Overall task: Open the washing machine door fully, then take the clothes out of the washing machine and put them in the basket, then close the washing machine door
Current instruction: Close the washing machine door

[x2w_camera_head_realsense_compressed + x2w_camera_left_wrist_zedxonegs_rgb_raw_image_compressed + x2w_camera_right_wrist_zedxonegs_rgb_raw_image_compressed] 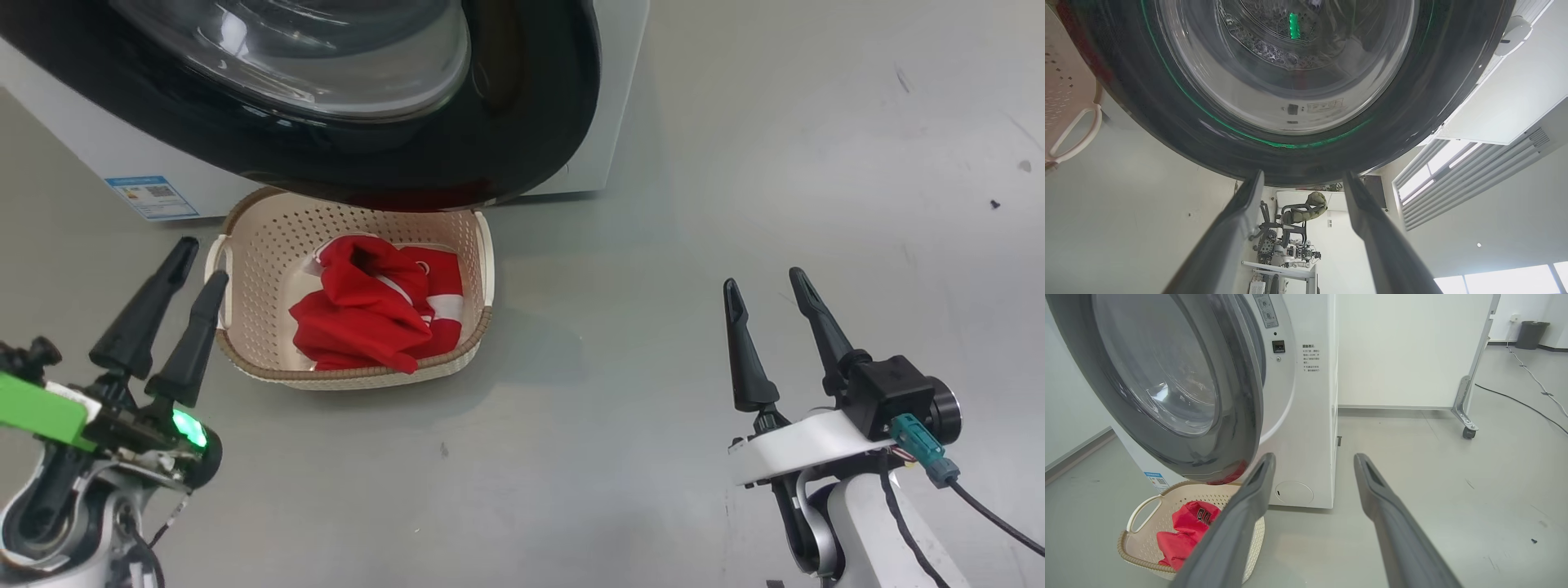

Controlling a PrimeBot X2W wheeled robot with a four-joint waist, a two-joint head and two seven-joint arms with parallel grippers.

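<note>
Head view first: a small cream plastic basket (269, 269) with perforated sides and a brown woven-look rim stands on the smooth grey floor (653, 327), just in front of the big white boxy washing machine (49, 106). Inside the basket lie the clothes (367, 314), a bunched garment of soft bright red fabric with white stripes. The large round washing machine door (531, 122), with its glossy black rim and bulging clear glass window, stands swung out, and its lower edge overhangs the far side of the basket. A small blue sticker (153, 196) sits low on the machine's white front. The left gripper (204, 260) hangs just beside the basket's left handle, its two dark fingers spread with nothing between them. The right gripper (763, 282) is well apart from the basket, over bare floor, equally wide and holding nothing.

In the left wrist view, the left gripper (1303, 175) points at the washing machine door (1147, 122) from close by, fingers parted and bare, a green glint curving along the black rim. A handle and perforated wall of the basket (1065, 81) show at the upper left.

In the right wrist view, the right gripper (1314, 456) is spread wide and has nothing in it. The washing machine door (1237, 416) stands out from the washing machine (1306, 437). Below it sits the basket (1126, 551) with the clothes (1184, 535) in it, partly hidden by one finger.
</note>
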